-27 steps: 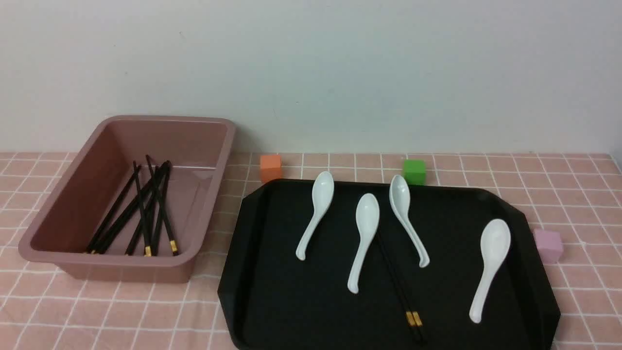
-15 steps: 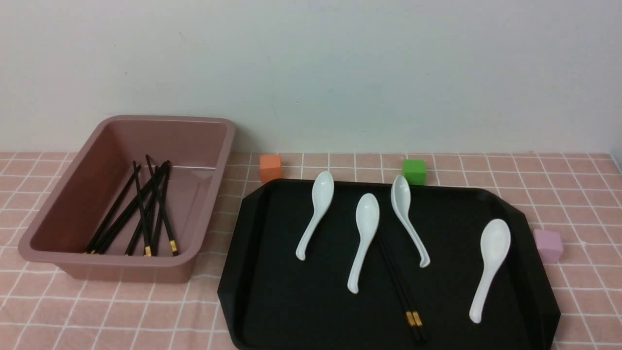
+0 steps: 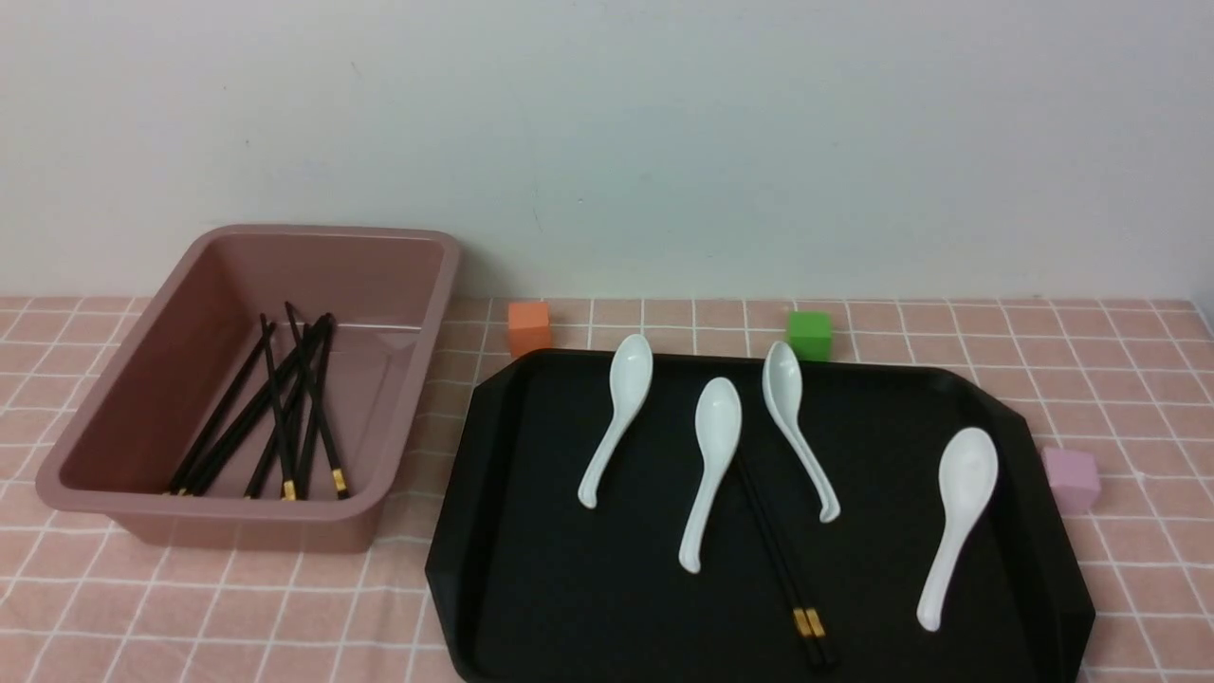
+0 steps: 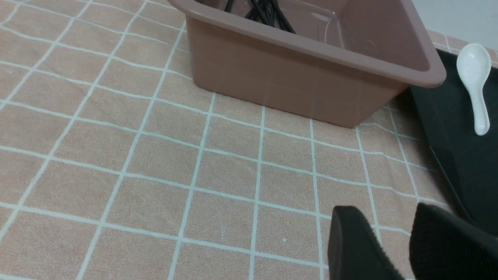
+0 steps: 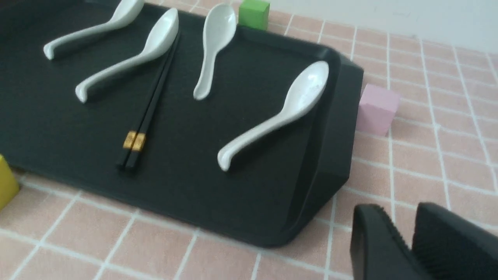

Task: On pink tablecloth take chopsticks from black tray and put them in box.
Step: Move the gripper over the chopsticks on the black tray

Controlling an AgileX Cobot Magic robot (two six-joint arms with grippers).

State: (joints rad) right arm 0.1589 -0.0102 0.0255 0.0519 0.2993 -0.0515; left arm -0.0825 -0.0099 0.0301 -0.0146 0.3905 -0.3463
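Note:
A pair of black chopsticks [image 3: 778, 560] with gold bands lies on the black tray [image 3: 531, 588], between two white spoons; the right wrist view shows this pair [image 5: 149, 105] too. The mauve box [image 3: 256, 526] stands left of the tray on the pink tablecloth [image 3: 237, 617] and holds several more black chopsticks [image 3: 285, 417]. No gripper appears in the front view. My left gripper [image 4: 389, 212] hovers open over the cloth, near the box's [image 4: 280, 81] near corner. My right gripper [image 5: 400, 212] hangs open, empty, over the cloth off the tray's [image 5: 233, 194] right near corner.
Several white ceramic spoons [image 3: 716, 465] lie on the tray. An orange cube [image 3: 528, 327] and a green cube [image 3: 809, 335] sit behind the tray, and a pink cube [image 3: 1072, 479] at its right edge. A yellow block [image 5: 6, 182] touches the tray's near edge.

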